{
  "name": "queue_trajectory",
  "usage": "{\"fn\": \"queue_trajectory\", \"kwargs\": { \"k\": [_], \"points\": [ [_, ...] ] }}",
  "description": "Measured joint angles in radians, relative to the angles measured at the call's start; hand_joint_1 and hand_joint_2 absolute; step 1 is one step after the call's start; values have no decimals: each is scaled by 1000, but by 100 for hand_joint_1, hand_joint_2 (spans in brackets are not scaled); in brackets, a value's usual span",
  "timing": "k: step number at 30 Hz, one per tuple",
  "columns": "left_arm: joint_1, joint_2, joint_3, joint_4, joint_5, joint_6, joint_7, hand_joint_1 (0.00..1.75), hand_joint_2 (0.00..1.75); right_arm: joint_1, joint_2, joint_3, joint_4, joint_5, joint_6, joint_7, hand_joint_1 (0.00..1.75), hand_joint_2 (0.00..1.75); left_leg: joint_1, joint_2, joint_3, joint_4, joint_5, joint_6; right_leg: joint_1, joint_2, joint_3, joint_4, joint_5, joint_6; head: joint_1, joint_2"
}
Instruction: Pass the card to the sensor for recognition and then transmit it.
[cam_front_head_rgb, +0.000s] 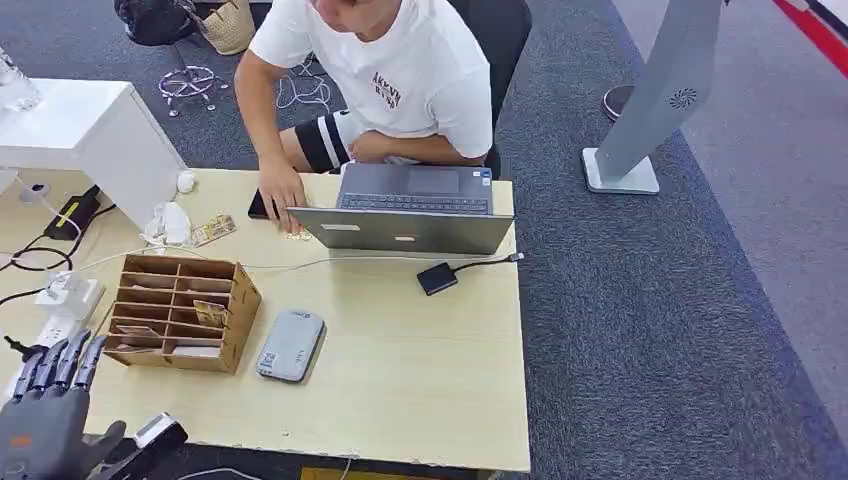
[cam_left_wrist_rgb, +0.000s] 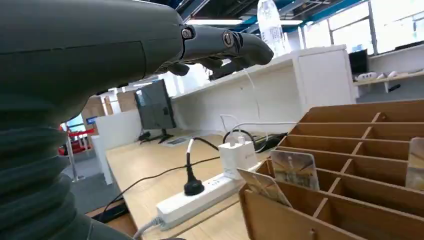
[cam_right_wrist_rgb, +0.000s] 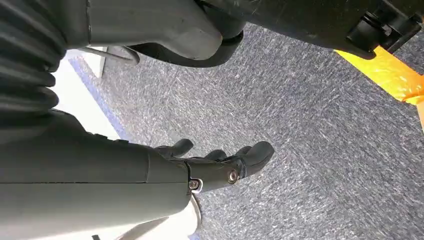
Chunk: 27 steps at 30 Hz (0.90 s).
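So my left hand (cam_front_head_rgb: 45, 415) hovers spread and empty, lower left. Next, I judge, reach a card (cam_front_head_rgb: 209, 313) in the wooden organizer (cam_front_head_rgb: 240, 310).

Pale wood worktop (cam_front_head_rgb: 420, 370), brown wooden organiser (cam_front_head_rgb: 180, 310), flat grey sensor (cam_front_head_rgb: 291, 345), silver-grey laptop (cam_front_head_rgb: 410, 215), small black box (cam_front_head_rgb: 437, 277), speckled blue-grey carpet (cam_front_head_rgb: 640, 330).

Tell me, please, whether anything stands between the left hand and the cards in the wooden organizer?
Nothing visible does: the left hand hovers open off the table's corner, and the cards stick up from the wooden organizer just ahead.
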<state>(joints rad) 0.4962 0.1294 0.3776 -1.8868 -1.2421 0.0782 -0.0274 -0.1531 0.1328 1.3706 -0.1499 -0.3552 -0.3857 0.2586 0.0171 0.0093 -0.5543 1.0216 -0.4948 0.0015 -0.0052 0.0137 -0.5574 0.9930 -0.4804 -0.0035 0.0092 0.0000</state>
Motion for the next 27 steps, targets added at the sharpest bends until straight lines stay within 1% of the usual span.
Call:
{"fn": "queue_trajectory", "kwargs": {
  "k": [5,14,22,27],
  "points": [
    [-47,-13,21,39,-9,-35,-6,0,175,-1,0,0,0,2,2,3,0,175,0,-1,0,0,0,0,0,-2,1,0,0,0,0,0],
    [-98,-18,30,91,-13,-51,-5,0,175,-1,0,0,0,9,3,10,0,175,0,-2,0,0,0,0,0,-2,1,0,0,0,-1,0],
    [-172,10,30,158,14,-76,32,0,175,-2,0,0,0,17,4,13,0,175,0,-2,0,0,1,-1,0,-2,1,0,0,0,0,0],
    [-193,29,29,190,29,-80,58,0,175,-2,0,1,0,18,4,12,0,175,0,-2,0,0,1,-1,0,-2,1,0,0,0,0,0]
  ]
}}
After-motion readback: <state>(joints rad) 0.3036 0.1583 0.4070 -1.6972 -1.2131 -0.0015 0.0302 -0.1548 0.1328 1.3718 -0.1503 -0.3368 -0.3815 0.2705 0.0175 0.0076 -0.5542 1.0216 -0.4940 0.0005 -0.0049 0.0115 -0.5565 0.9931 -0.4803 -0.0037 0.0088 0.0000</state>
